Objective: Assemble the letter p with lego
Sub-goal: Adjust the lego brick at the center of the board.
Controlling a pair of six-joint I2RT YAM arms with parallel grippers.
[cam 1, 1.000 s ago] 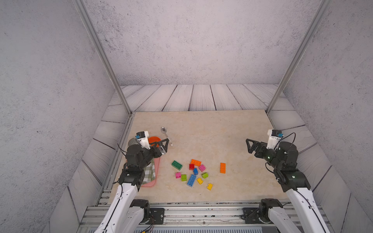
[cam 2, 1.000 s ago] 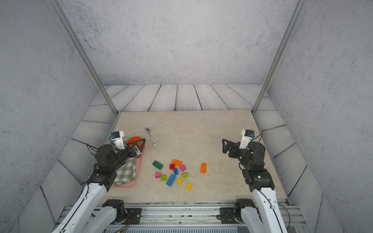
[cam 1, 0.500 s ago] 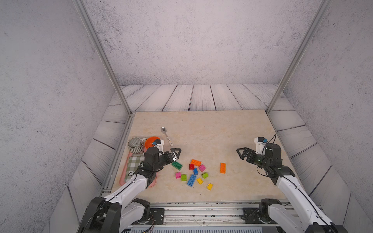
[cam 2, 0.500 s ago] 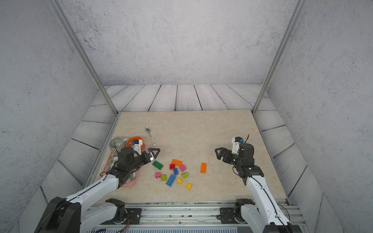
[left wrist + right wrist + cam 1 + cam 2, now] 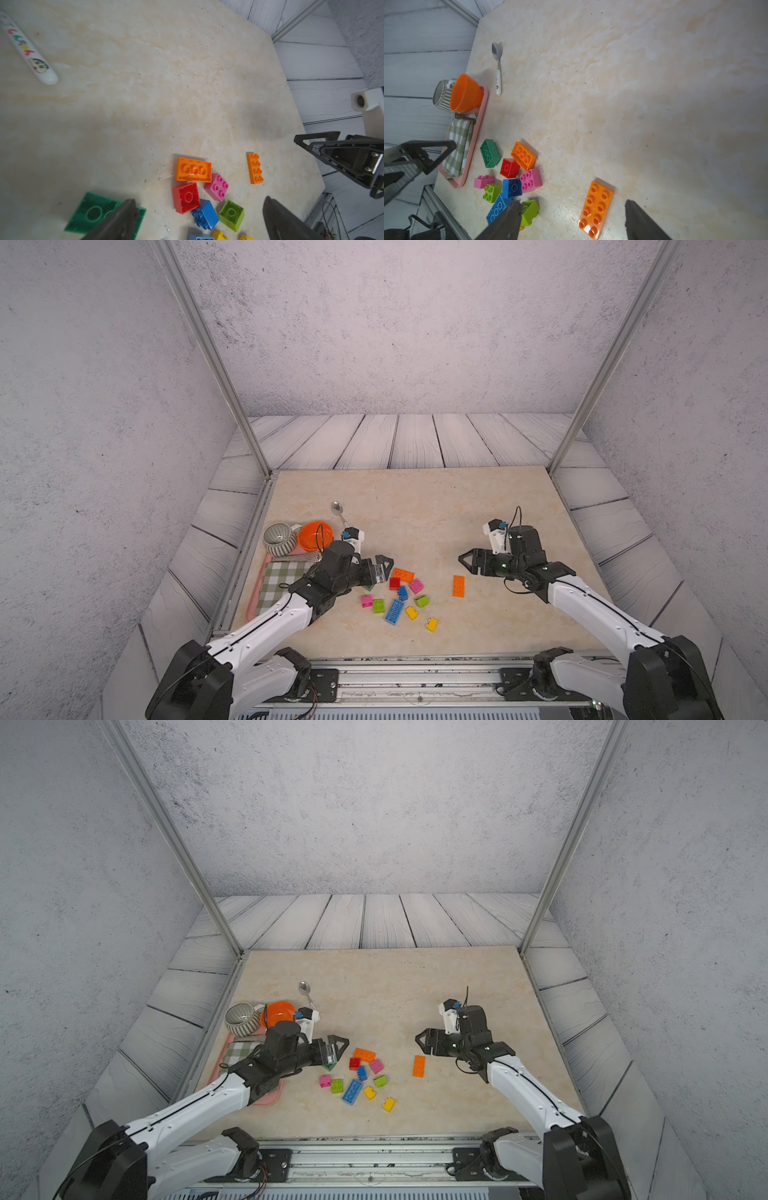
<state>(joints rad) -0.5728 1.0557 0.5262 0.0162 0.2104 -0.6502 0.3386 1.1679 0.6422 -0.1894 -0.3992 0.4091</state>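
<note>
The lego lie loose on the beige table: a cluster with a long orange brick (image 5: 404, 574), red (image 5: 187, 197), pink (image 5: 217, 187), blue (image 5: 394, 611), lime and yellow (image 5: 432, 624) pieces. Apart from it to the right lies a flat orange brick (image 5: 459, 585) (image 5: 597, 207). My left gripper (image 5: 384, 568) (image 5: 199, 201) hangs open at the cluster's left edge, one finger over the long green brick (image 5: 93, 212). My right gripper (image 5: 467, 562) (image 5: 572, 203) is partly open and closing, well above the table; in the right wrist view the flat orange brick shows between its fingers, untouched.
At the table's left edge a pink tray (image 5: 476, 133) carries a checkered cloth (image 5: 282, 585) and an orange bowl (image 5: 316, 535). A striped cup (image 5: 277, 537) stands beside the bowl. A spoon (image 5: 340, 512) lies behind the left gripper.
Both arms have reached out from the table's sides toward the bricks. The left gripper came over the green brick, and the right gripper came down toward the flat orange brick.
</note>
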